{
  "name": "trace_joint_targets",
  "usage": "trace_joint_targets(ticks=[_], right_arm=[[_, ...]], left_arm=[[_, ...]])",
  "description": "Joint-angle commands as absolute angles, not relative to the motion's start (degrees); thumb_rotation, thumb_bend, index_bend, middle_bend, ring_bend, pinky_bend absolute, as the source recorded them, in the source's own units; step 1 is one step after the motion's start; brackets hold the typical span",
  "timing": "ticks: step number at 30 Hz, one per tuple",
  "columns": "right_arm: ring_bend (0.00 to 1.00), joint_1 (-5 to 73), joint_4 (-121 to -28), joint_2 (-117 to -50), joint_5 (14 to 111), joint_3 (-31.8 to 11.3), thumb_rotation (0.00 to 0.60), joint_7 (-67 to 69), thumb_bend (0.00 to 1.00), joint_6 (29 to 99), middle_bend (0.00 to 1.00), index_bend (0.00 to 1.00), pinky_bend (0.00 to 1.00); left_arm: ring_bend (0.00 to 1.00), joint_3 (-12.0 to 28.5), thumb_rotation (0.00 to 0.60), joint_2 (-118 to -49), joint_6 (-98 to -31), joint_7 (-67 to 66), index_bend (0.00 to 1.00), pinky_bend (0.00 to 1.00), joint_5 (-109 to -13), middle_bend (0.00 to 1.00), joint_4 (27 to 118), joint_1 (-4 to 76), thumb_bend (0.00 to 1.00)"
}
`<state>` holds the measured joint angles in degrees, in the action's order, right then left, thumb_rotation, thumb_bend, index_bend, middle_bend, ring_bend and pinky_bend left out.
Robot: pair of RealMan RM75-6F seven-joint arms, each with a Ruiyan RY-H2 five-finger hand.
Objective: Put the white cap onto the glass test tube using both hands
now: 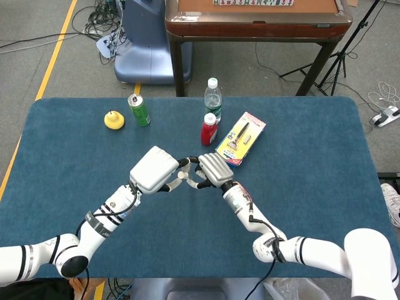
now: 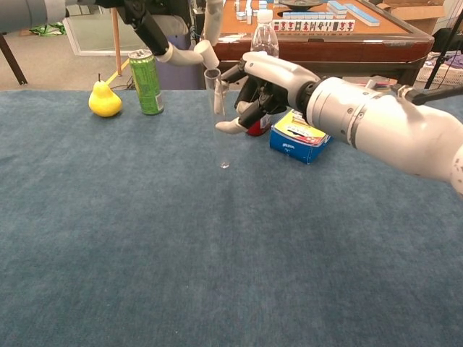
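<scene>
Two hands meet over the middle of the blue table (image 1: 75, 162) in the head view: my left hand (image 1: 154, 169) and right hand (image 1: 214, 169) sit knuckle to knuckle, fingers curled toward a small pale piece between them that I take to be the white cap (image 1: 182, 175), though from above I cannot tell which hand has it. What worries me here is alignment; if the cap comes in tilted it will catch on the rim and slip out, and from this angle the tube itself is lost to me. In the chest view the glass test tube (image 2: 217, 119) stands upright and lifted clear of the cloth, clamped in the fingers of my right hand (image 2: 262, 87). It is clear, thin-walled and hard to see, open mouth up, rounded bottom hanging free. Smooth glass in hard fingers could slide or twist if I press down too firmly. My left hand (image 2: 189, 45) is only partly in frame above the mouth, so its grip is uncertain.
</scene>
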<state>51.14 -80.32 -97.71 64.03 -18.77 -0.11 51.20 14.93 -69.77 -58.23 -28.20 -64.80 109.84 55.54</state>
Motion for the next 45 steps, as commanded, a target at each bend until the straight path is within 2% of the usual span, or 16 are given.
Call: trace_joint_targets(ticks=[1,45], right_arm=[[1.00,51.4,-80.6,-97.7,63.8,-18.9,0.600,-0.5,1.00,51.2,1.00,0.86,1.00],[1.00,51.8,-83.0,-96.5,61.7,-18.9,0.600,-2.6,1.00,51.0,1.00,0.88,1.00]], left_arm=[[0.99,14.9,0.600,-69.7,-58.4,-28.8,0.54,1.00,-64.6,0.96,110.1,55.7,0.28],[0.99,12.6,0.600,-70.2,-58.2,-33.5,0.54,1.00,-62.5,0.96,109.5,56.9,0.28]])
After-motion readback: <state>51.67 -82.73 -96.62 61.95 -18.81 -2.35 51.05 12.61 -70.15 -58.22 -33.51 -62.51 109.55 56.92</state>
